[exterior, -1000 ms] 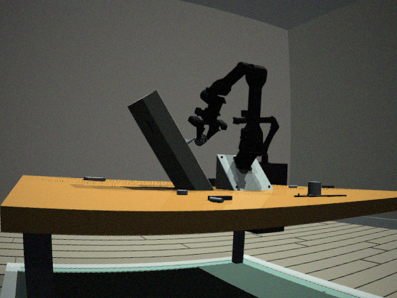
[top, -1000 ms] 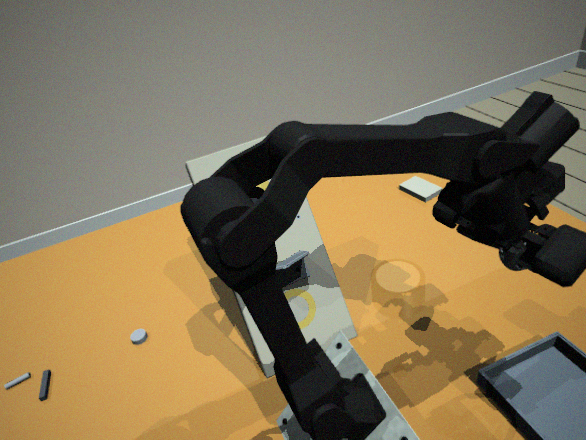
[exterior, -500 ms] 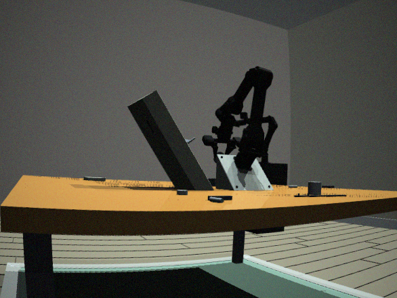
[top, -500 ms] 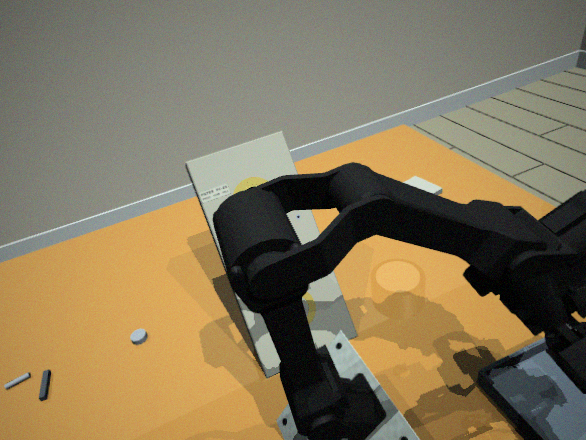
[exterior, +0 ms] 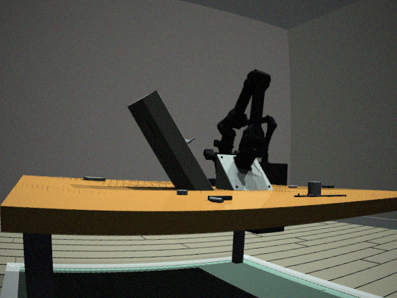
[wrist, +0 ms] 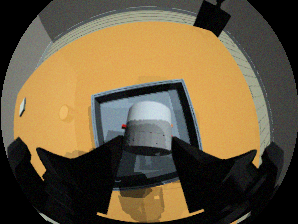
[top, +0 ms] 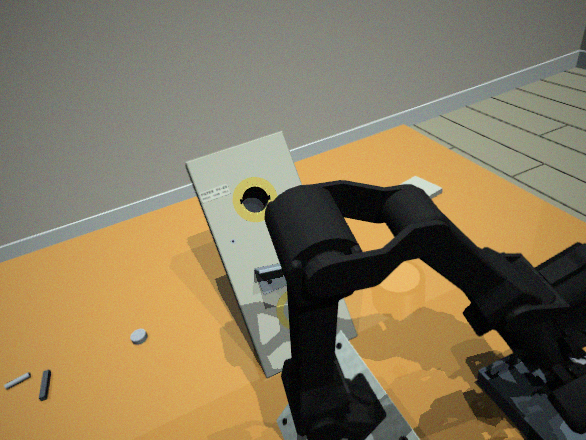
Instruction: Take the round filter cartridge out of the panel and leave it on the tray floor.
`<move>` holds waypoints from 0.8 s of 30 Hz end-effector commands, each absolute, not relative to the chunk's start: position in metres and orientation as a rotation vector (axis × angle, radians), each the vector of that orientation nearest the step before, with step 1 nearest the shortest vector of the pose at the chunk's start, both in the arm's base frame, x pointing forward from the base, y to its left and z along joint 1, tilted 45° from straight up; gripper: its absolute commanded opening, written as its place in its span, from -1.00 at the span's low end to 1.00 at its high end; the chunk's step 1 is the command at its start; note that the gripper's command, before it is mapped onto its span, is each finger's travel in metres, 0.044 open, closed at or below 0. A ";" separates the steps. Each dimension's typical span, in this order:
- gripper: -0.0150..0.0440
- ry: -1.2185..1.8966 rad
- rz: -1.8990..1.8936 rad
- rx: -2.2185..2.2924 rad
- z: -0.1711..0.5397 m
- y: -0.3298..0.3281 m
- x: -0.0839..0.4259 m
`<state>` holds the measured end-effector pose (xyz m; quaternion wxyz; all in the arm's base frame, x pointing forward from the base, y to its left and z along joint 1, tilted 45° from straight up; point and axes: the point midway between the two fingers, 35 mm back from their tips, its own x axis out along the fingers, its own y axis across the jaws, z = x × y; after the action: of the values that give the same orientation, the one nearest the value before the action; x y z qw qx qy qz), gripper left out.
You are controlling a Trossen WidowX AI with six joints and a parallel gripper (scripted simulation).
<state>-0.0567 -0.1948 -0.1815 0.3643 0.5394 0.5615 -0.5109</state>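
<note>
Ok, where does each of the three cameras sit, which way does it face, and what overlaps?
Top: above the table, angled down at the service panel and wall; arm in front.
Exterior: off to one side, near tabletop height, facing the panel's edge; whole arm beyond.
Wrist: on the arm, looking past the gripper's fingers at the cartridge over the tray.
Top and exterior share panel and arm.

1. My arm (top: 315, 325) (exterior: 258, 101): matte black all over.
2. Above the mounting plate (top: 361, 364) (exterior: 231, 173): fat rounded joint housing (top: 312, 220) (exterior: 262, 79), black.
3. Forked link (top: 367, 267), also above the plate: two curved side bars, gap between.
4. Plate itself: pale grey, flat, angular, dark round screw spots near its corners.
5. My fingers: black, broad, tapering. Fine markings too small to read.
</note>
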 end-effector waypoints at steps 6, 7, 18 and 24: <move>-0.40 1.451 -1.310 1.394 -0.195 -0.176 -0.057; -0.31 1.451 -1.310 1.394 -0.195 -0.176 -0.057; 0.67 1.451 -1.310 1.394 -0.195 -0.176 -0.057; 1.00 1.450 -1.310 1.394 -0.194 -0.178 -0.057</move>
<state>-0.0574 -0.1761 -0.1954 0.3623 0.5412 0.5634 -0.5084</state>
